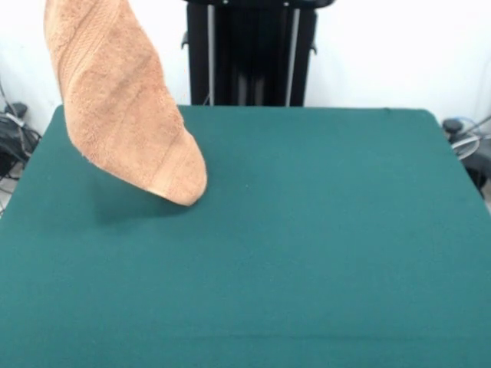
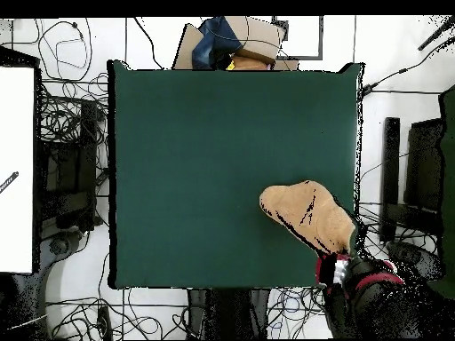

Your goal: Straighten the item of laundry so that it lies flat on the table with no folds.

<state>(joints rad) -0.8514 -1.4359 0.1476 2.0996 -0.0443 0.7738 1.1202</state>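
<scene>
The peach-orange towel (image 1: 123, 107) hangs in the air over the far left part of the green table (image 1: 307, 230). It is bunched into a long drape with its border bands showing. Its lower tip is at or just above the cloth, with a shadow under it. Its upper end runs out of the top of the front view. In the overhead view the towel (image 2: 307, 216) is near the table's (image 2: 195, 160) lower right corner. The gripper (image 2: 333, 266), at the end of the red and black arm, holds the towel's upper end. The fingers are hidden by the towel.
The robot's black pedestal (image 1: 249, 54) stands behind the table's far edge. Cables (image 1: 11, 130) lie off the table's left side and all around it (image 2: 71, 115). A cardboard box (image 2: 244, 40) sits beyond the top edge. Dark equipment (image 2: 418, 178) stands to the right.
</scene>
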